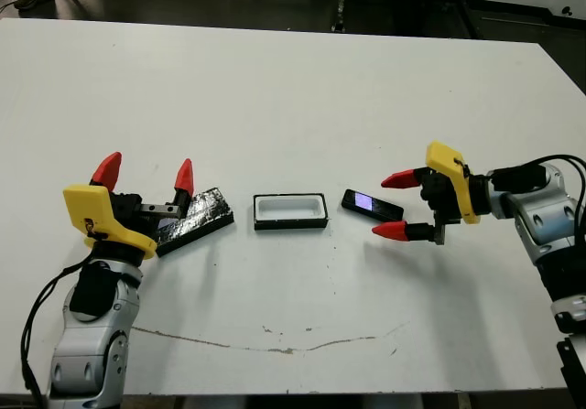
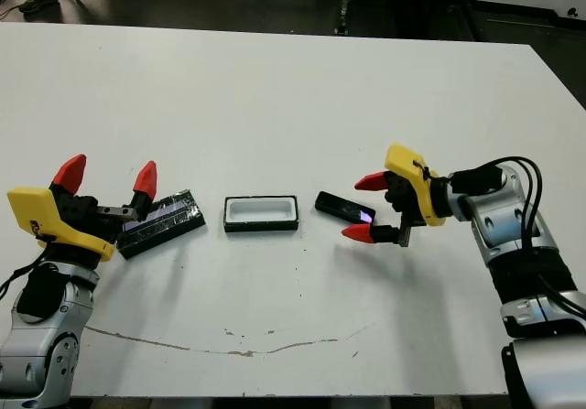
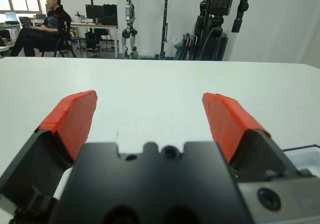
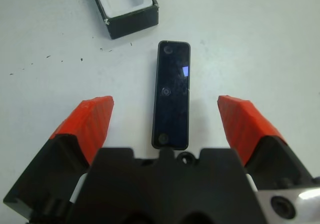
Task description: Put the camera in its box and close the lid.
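The camera [image 1: 372,205] lies flat on the white table [image 1: 293,89], just right of the box [image 1: 290,211] and apart from it, its glossy black face up. In the right wrist view it runs lengthwise between the two red fingers, near end close to the gripper's black body, touching neither finger. The right gripper [image 1: 396,205] sits at the camera's right end with its jaws wide apart, one red tip on either side of the slab; whether it hovers just above the table or rests on it is hard to tell.

The box stands open near the table's middle, white lining showing, nothing inside. Left of it, separated by a small gap, the lid [image 1: 193,220] lies on the table at a slant, its glossy crinkled face up. The left gripper [image 1: 145,176] is at the lid's left end, fingers spread apart and pointing away from the robot, holding nothing.
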`<action>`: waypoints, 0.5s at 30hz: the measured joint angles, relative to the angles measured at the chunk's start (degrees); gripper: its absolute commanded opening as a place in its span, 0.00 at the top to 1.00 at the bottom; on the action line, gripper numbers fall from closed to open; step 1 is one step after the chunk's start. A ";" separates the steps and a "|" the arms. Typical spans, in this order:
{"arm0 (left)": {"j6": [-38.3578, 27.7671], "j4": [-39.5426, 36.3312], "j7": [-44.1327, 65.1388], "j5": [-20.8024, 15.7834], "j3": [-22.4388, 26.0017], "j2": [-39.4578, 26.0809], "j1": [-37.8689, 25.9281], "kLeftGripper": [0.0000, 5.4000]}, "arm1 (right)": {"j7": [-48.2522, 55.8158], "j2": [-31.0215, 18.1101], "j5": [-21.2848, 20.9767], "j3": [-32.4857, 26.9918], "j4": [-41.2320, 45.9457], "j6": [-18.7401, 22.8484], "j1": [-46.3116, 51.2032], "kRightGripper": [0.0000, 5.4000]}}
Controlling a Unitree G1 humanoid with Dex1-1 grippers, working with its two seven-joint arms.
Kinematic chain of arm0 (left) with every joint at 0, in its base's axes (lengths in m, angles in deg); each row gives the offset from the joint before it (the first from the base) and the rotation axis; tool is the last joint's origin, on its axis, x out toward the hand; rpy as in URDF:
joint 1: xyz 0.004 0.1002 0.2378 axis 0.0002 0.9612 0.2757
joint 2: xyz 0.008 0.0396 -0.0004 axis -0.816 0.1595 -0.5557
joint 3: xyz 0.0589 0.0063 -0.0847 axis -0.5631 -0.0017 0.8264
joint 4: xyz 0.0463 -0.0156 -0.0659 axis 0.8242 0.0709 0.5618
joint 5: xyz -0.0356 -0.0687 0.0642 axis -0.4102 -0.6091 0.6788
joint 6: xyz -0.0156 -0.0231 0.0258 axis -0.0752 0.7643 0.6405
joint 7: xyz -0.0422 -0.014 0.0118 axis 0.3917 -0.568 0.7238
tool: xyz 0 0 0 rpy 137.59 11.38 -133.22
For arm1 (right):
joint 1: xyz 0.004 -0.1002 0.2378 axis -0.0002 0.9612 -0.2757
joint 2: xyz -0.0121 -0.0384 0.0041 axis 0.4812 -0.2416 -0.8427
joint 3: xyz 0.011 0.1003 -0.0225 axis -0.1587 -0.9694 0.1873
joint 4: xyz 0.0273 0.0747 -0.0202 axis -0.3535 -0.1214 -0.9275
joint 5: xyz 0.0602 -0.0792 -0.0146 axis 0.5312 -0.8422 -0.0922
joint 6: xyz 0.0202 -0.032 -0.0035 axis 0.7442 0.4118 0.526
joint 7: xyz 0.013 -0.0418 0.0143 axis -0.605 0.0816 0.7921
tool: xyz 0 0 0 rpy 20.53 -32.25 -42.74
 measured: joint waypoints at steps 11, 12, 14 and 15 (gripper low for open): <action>0.00 0.00 -0.08 0.04 0.01 0.00 0.34 0.00 | -2.02 0.35 0.06 -0.11 1.84 -0.40 2.05 0.00; 0.00 0.00 -0.08 0.05 0.00 0.00 0.34 0.00 | -2.31 0.44 0.06 -0.15 1.84 -0.56 2.08 0.00; 0.00 0.00 -0.08 0.03 -0.01 0.00 0.34 0.00 | -2.94 0.68 0.06 -0.40 1.86 -0.61 2.12 0.00; 0.00 0.00 -0.08 0.03 -0.01 0.00 0.34 0.00 | -3.10 0.78 0.06 -0.47 1.95 -0.61 2.15 0.00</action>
